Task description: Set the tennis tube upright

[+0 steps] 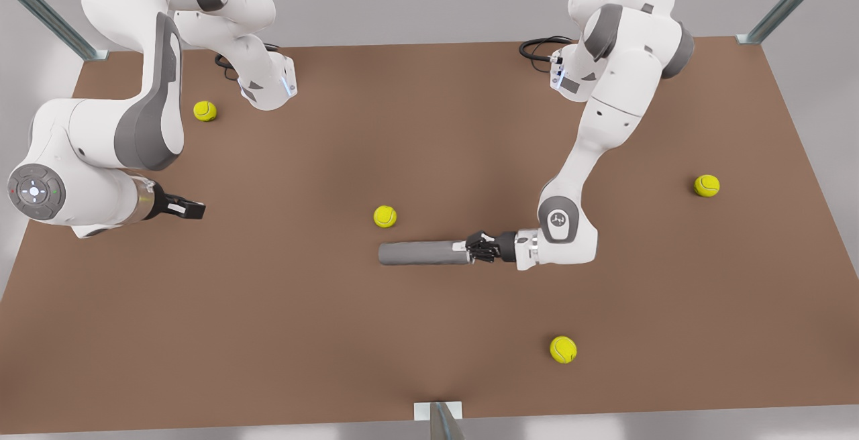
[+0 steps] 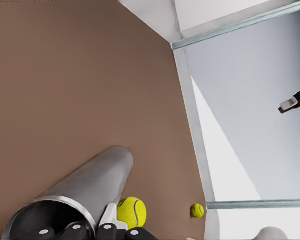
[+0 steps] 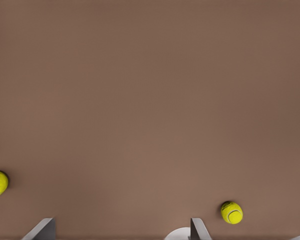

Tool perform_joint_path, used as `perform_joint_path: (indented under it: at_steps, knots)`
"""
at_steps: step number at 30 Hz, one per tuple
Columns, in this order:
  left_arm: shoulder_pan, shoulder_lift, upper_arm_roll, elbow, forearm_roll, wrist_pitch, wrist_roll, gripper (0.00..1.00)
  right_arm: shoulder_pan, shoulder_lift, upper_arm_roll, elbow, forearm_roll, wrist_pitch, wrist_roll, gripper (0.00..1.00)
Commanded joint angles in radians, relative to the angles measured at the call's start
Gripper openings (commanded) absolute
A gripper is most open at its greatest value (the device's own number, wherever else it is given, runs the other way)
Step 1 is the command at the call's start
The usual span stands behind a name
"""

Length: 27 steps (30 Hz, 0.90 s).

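Table: brown top under grey walls, four balls scattered on it.
Tube: the tube lies flat just below frame centre, open end at frame right.
Left gripper: the left gripper pinches the tube's rim at that open end, one finger outside the wall.
Right gripper: the right gripper waits at frame left; fingers' state not clear.
Risk: a thin rim hold may slip as the tube tips up, and the nearby ball could be knocked.
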Motion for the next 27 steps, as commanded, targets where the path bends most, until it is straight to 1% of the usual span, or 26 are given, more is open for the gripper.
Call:
perform_joint_path:
  at_steps: [1,2,5,9,11,17,20,25,27]
  knots:
    - [0.0,-0.01,0.003,-0.001,0.024,0.001,-0.068,0.21,0.0,-0.001,-0.001,0.0,0.0,-0.001,0.002,1.0]
    - [0.0,-0.029,0.006,0.0,0.078,0.001,-0.117,0.21,0.0,-0.001,0.001,0.0,0.0,0.001,0.002,1.0]
    - [-0.002,-0.052,0.012,-0.001,0.115,0.002,-0.148,0.21,0.0,0.0,-0.001,0.0,0.0,0.001,0.002,1.0]
    - [-0.002,-0.151,0.014,0.0,0.34,0.008,-0.324,0.21,0.0,0.002,-0.003,0.0,0.0,0.003,0.002,1.0]
    - [-0.002,-0.194,0.026,-0.004,0.419,0.008,-0.369,0.21,0.0,0.0,-0.003,0.0,0.0,0.003,0.002,1.0]
    - [-0.002,-0.337,0.068,-0.013,0.719,-0.056,-0.516,0.21,0.002,0.0,0.001,0.016,-0.001,0.003,-0.003,1.0]
    - [-0.002,-0.408,0.071,-0.01,0.896,-0.071,-0.613,0.21,0.002,0.0,0.004,0.017,-0.003,0.006,-0.006,1.0]
    - [-0.002,-0.467,0.1,0.003,1.075,-0.099,-0.633,0.21,-0.003,-0.001,-0.003,0.016,-0.003,0.016,-0.006,1.0]
    - [-0.003,-0.478,0.1,0.003,1.19,-0.084,-0.66,0.21,-0.005,-0.001,-0.003,0.014,-0.001,0.018,-0.006,1.0]
